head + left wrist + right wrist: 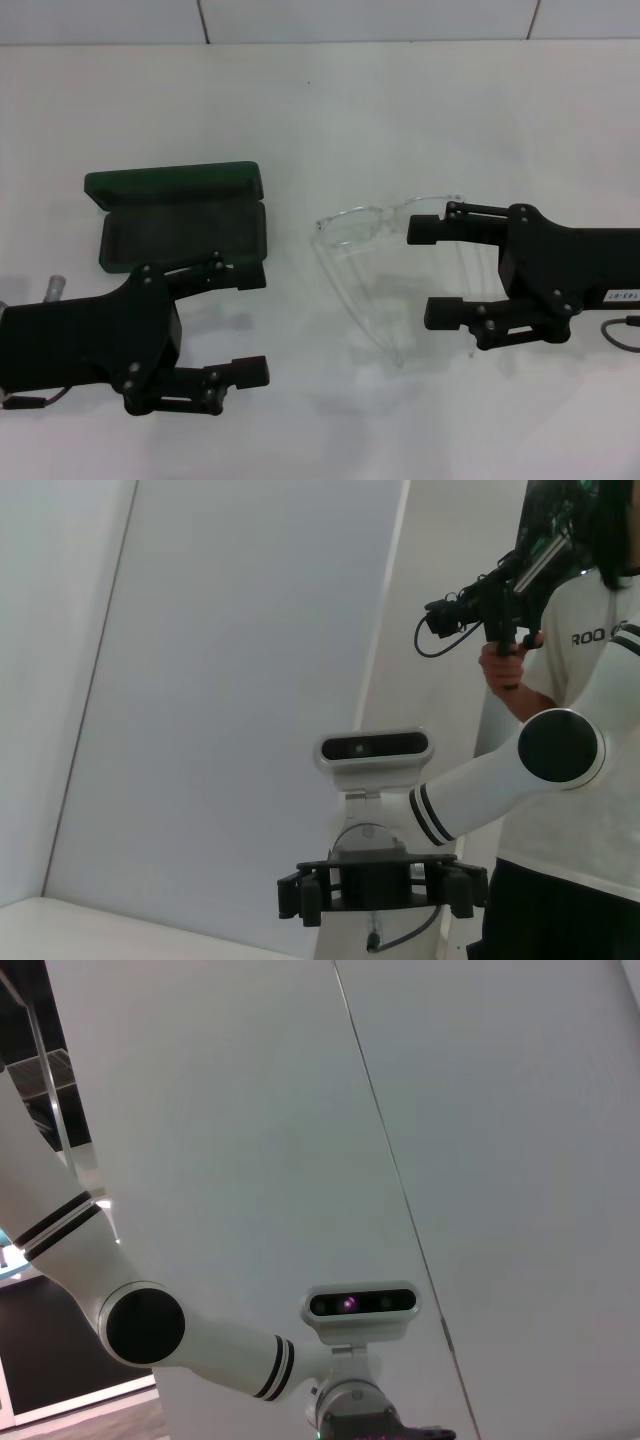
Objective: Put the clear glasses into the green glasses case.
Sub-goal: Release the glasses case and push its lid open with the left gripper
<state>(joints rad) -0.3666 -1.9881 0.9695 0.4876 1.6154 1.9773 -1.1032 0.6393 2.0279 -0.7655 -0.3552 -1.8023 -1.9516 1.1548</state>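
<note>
The green glasses case (178,228) lies open on the white table at the back left, with its lid (170,184) tipped away from me and nothing in its dark lining. To its right the clear glasses (352,228) rest unfolded on the table, their temple arms pointing toward me. My right gripper (425,272) is open high above the glasses' right side. Its far finger (440,228) overlaps the frame's right end in view, and the right temple arm lies well below the fingers. My left gripper (252,322) is open high above the table, its far finger overlapping the case's near edge in view.
The table's back edge meets a white tiled wall (360,20). In the left wrist view a person (575,680) stands beside the robot holding a black device (490,605), and my right gripper (382,890) shows farther off.
</note>
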